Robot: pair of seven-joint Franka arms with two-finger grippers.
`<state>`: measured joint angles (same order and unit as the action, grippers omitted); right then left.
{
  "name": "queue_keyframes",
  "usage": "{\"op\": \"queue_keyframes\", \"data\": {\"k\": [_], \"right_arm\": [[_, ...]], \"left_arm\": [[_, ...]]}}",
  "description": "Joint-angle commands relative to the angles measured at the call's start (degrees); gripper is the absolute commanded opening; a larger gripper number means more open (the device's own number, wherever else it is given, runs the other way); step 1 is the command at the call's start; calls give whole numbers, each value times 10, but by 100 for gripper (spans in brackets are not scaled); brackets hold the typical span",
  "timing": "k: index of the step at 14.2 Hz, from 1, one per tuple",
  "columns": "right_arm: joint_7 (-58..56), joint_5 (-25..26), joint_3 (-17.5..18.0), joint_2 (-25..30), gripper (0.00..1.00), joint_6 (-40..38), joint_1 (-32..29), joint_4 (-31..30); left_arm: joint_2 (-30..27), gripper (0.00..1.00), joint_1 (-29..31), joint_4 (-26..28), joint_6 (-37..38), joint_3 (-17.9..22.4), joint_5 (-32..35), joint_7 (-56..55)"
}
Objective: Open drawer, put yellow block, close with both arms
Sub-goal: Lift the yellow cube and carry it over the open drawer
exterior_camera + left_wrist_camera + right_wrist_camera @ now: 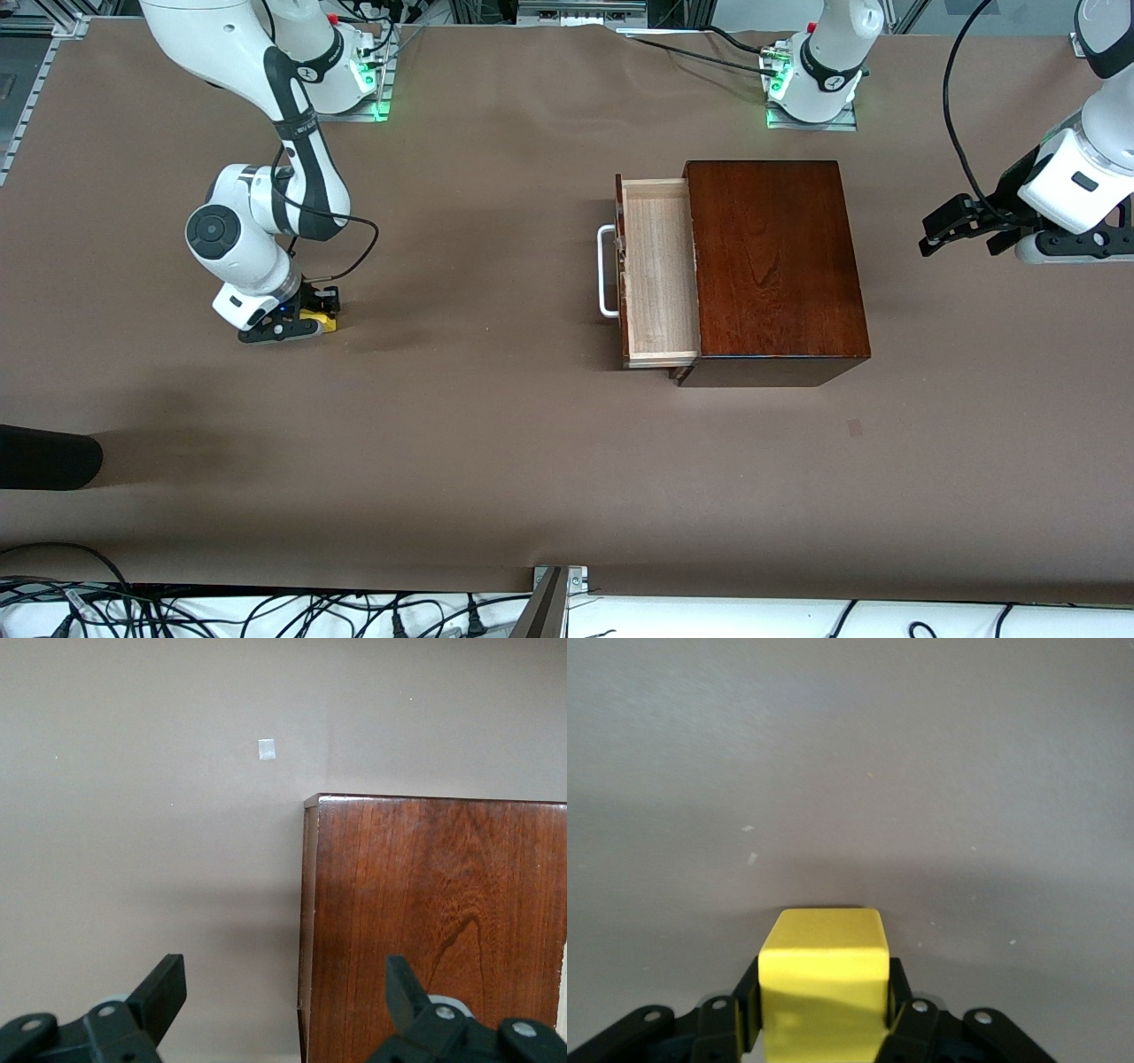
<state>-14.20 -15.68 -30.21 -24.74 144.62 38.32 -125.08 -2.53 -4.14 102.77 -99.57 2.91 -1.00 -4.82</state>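
Centrally, box (pixel 777 266) on table (pixel 496 443), drawer (pixel 657 270) pulled out toward right arm's end, wide bare table around. Left gripper (pixel 961 232) spread open, empty, waits over left arm's end. Right gripper (pixel 306 321) clamped on block (pixel 321 321) at table level, well apart from drawer.

A brown tabletop (pixel 496 461) fills the view, with tangled black cables (pixel 266 611) on white flooring at six o'clock.

yellow block (pixel 824 979): bright yellow | drawer (pixel 657 270): pale wood, white handle | box (pixel 772 266): glossy mahogany
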Motion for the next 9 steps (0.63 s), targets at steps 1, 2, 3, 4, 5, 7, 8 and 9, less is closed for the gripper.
{"op": "queue_keyframes", "data": {"k": [1,2,3,4,5,7,8,9], "right_arm": [[-19,-16,1,4,0,-132,-1,102],[-17,-16,2,3,0,-177,0,142],[-15,-15,2,0,0,-215,1,185],[-15,-12,2,-4,0,-250,6,224],[-21,-10,3,-11,0,-271,15,259],[-20,-6,19,-21,0,-300,46,327],[-19,5,30,-30,0,-315,65,366],[-21,27,36,-44,0,-343,82,414]], "left_arm": [[9,100,5,-20,14,-4,-12,14],[9,100,5,-20,14,-4,-12,14],[8,100,5,-20,14,-4,-12,14],[8,100,4,-20,14,-4,-12,14],[9,100,4,-20,14,-4,-12,14],[9,100,4,-21,14,-4,-12,15],[8,100,4,-22,14,-4,-11,14],[9,100,4,-23,15,-5,-11,15]]}}
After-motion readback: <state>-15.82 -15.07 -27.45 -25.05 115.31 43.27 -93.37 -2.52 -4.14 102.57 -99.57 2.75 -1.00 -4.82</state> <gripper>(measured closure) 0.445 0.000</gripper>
